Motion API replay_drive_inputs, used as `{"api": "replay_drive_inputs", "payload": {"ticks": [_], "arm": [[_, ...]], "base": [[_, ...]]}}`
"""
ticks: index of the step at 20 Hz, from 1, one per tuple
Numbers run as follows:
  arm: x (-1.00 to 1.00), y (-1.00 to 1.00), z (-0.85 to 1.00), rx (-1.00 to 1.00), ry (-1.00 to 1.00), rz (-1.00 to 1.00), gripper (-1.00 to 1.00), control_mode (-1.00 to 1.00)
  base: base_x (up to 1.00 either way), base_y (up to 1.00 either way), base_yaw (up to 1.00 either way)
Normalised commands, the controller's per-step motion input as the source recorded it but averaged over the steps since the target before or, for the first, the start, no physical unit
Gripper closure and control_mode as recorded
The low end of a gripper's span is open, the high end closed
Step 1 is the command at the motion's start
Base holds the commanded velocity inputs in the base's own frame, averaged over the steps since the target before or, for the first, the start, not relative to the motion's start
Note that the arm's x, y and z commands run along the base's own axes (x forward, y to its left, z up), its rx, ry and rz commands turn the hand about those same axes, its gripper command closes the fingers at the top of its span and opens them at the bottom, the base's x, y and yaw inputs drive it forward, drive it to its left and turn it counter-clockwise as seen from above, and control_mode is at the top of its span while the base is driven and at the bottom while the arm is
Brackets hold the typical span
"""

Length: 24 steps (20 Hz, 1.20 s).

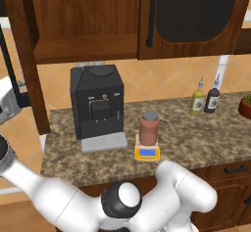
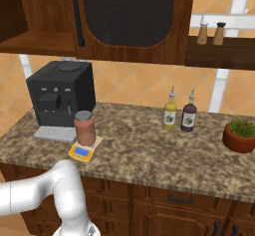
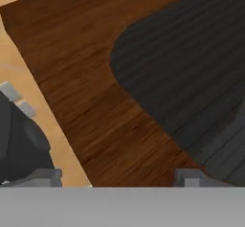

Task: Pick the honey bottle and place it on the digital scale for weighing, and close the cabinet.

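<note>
The honey bottle (image 1: 149, 127), a reddish-brown jar with a grey lid, stands upright on the small yellow digital scale (image 1: 147, 152) on the counter, right of the coffee machine; the right base view also has the honey bottle (image 2: 84, 128) on the scale (image 2: 82, 152). The cabinet (image 1: 196, 15) hangs above. Its right door is shut, while its left door (image 1: 27, 64) stands swung out, seen edge-on, baring an empty shelf (image 1: 83, 47). In the hand view my gripper (image 3: 115, 178) is open, its tips wide apart close against the door's wood and dark ribbed panel (image 3: 191, 68).
A black coffee machine (image 1: 96, 101) stands on the granite counter (image 1: 206, 138). Further right are a slim yellow bottle (image 1: 197, 100), a dark bottle (image 1: 212, 99) and a potted plant (image 2: 240, 135). Two shakers (image 2: 209, 33) sit on a wall shelf. Wooden drawers run below the counter.
</note>
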Motion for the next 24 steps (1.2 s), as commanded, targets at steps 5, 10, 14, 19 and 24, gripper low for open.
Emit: {"api": "replay_drive_inputs", "payload": {"ticks": [5,10,14,19,24], "arm": [[-0.01,-1.0,0.48,0.16,0.0,-0.04,-1.0,-1.0],[0.65,-1.0,-0.05,0.17,0.19,0.0,-1.0,-1.0],[0.6,-1.0,-0.31,0.12,0.16,0.05,-1.0,-1.0],[0.22,-1.0,-0.34,0.09,0.05,0.1,-1.0,-1.0],[0.38,-1.0,-0.12,0.12,0.0,0.11,-1.0,-1.0]], "base": [[0.0,0.0,0.0],[0.0,0.0,0.0],[0.0,0.0,0.0],[0.0,0.0,0.0],[0.0,0.0,0.0]]}}
